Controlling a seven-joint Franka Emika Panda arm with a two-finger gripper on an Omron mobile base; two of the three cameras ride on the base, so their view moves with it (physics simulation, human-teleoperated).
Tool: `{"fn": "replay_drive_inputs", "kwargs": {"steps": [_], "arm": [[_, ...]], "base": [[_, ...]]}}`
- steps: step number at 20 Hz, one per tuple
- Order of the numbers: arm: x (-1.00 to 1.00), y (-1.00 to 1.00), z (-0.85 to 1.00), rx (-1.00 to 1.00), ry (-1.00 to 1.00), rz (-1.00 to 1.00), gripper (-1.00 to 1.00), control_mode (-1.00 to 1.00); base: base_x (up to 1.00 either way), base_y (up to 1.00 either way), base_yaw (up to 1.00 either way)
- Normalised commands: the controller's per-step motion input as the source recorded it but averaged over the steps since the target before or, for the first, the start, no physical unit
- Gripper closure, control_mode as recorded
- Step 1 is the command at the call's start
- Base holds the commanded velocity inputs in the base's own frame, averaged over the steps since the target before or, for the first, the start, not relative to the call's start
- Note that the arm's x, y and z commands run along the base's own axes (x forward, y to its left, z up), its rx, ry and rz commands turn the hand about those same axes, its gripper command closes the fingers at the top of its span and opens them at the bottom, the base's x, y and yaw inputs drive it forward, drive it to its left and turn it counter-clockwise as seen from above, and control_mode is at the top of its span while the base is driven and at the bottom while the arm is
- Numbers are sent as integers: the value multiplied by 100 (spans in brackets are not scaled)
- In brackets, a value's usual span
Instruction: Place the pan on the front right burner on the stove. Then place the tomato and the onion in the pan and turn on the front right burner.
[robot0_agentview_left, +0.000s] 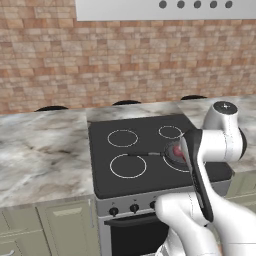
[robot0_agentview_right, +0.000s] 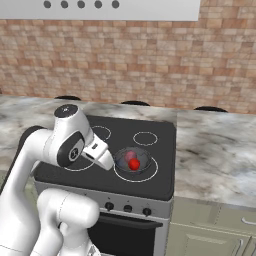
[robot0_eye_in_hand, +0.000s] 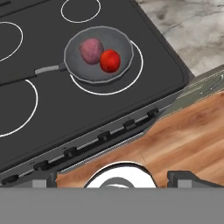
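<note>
Student: How is the gripper (robot0_eye_in_hand: 111, 177) standing in this figure?

Instructor: Its two dark fingertips (robot0_eye_in_hand: 183, 177) are standing wide apart at the bottom of the hand view, and nothing is lying between them. The gripper is hanging out in front of the stove (robot0_eye_in_hand: 144, 94), over the wooden floor (robot0_eye_in_hand: 183, 135), and is looking back down at the silver front panel.

Student: Which relation is governing the coming move?

Instructor: The row of black knobs (robot0_eye_in_hand: 103, 136) is lying between the gripper and the cooktop, running along the stove's front edge. Judging from the task, the knob for the front right burner (robot0_eye_in_hand: 131, 76) is the thing still to be reached; which knob in the row is serving that burner cannot be told from these views. The single arm is reaching from the stove's front.

Student: And the pan?

Instructor: The pan (robot0_eye_in_hand: 83, 70) is sitting on the stove's front right burner, slightly off the centre of the white ring, toward the stove's left. Its long thin handle (robot0_eye_in_hand: 46, 70) is pointing toward the left of the stove, roughly parallel to the stove's front edge.

Student: What is the pan holding?

Instructor: The tomato (robot0_eye_in_hand: 110, 60) and the onion (robot0_eye_in_hand: 90, 50) are both resting inside, touching or nearly so, the tomato being nearer the stove's right side. Placing appears finished; only switching on is remaining.
</note>
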Motion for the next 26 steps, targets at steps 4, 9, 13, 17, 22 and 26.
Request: {"fn": "replay_drive_inputs", "kwargs": {"steps": [4,9,13,17,22,26], "arm": [[0,0,0,0,0,0,-100,100],[0,0,0,0,0,0,-100,100],[0,0,0,0,0,0,-100,100],[0,0,0,0,0,0,-100,100],[0,0,0,0,0,0,-100,100],[0,0,0,0,0,0,-100,100]], "base": [[-16,13,0],[-45,6,0],[-67,0,0],[-42,4,0],[-6,38,0],[0,62,-3]]}}
